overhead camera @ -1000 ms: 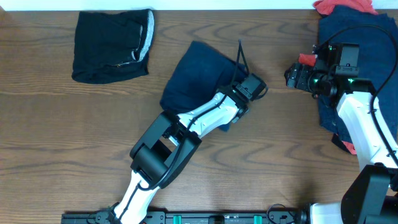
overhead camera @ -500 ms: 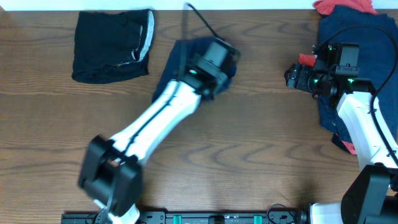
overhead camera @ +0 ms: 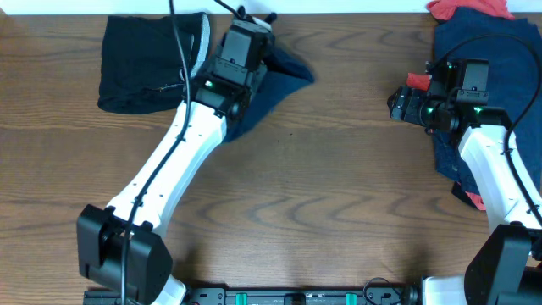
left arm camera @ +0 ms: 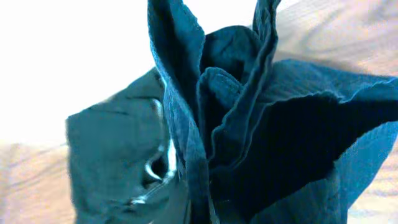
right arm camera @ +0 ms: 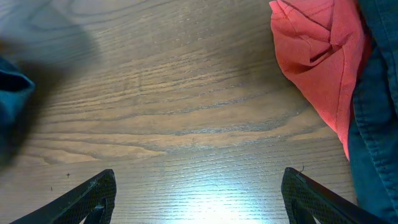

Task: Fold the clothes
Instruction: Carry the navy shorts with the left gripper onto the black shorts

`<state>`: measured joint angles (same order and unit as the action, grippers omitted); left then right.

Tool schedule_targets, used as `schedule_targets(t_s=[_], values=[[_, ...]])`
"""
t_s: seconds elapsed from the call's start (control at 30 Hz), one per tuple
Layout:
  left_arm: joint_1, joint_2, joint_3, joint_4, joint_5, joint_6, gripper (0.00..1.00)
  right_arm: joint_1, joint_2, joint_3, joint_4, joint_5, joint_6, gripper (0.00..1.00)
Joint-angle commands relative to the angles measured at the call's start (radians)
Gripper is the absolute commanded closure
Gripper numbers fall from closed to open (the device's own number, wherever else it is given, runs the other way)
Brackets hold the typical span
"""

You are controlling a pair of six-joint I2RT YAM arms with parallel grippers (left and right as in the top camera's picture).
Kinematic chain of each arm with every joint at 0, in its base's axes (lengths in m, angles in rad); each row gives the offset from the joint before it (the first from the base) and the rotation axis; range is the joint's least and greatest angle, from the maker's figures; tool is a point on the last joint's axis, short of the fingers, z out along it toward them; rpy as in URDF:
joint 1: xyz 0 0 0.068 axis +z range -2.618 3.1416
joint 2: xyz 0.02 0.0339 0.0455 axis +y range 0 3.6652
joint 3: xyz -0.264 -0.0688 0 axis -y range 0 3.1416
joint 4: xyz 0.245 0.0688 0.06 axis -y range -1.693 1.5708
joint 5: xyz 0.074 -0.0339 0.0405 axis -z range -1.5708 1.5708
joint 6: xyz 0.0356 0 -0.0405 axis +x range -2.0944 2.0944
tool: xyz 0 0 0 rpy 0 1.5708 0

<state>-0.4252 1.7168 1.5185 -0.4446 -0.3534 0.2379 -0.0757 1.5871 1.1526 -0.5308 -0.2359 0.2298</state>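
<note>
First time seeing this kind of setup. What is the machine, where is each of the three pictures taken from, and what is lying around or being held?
Two white robot arms work at a wooden table. One picture looks down from above; the other two come from a camera on each wrist. The left end effector is shut on a bunched dark blue garment, next to a folded black garment. The right end effector is open and empty, beside a pile of blue and red clothes.

table [overhead camera: 339,212]: wood, grained, sl. sheen | navy shorts [left arm camera: 292,124]: matt cloth, creased | left arm [overhead camera: 178,161]: gloss plastic
</note>
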Motion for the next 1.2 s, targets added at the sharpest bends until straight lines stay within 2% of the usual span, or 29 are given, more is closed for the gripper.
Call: schedule_targets(t_s=[0.0,0.13,0.23,0.37,0.43,0.6,0.93,1.17], values=[[0.003,-0.045,0.007,0.062,-0.112,0.085,0.94,-0.005,0.002,0.005,-0.001,-0.008,-0.010,0.17],[0.003,-0.045,0.026,0.146,-0.238,0.202,0.94,-0.004,0.002,0.005,-0.002,-0.008,-0.010,0.18],[0.012,-0.045,0.033,0.253,-0.316,0.334,0.94,-0.003,0.002,0.005,-0.001,-0.008,-0.010,0.18],[0.053,-0.045,0.033,0.400,-0.333,0.505,0.94,-0.003,0.002,0.005,-0.002,-0.008,-0.010,0.18],[0.086,-0.045,0.033,0.458,-0.331,0.546,0.94,-0.003,0.002,0.005,-0.005,-0.008,-0.011,0.19],[0.214,-0.045,0.033,0.520,-0.215,0.626,0.94,-0.003,0.002,0.005,-0.013,-0.008,-0.011,0.18],[0.505,0.013,0.033,0.715,0.128,0.630,0.94,-0.002,0.002,0.005,-0.023,-0.008,-0.010,0.19],[0.565,0.118,0.033,0.834,0.211,0.629,0.94,-0.002,0.002,0.005,-0.020,-0.009,0.002,0.18]])
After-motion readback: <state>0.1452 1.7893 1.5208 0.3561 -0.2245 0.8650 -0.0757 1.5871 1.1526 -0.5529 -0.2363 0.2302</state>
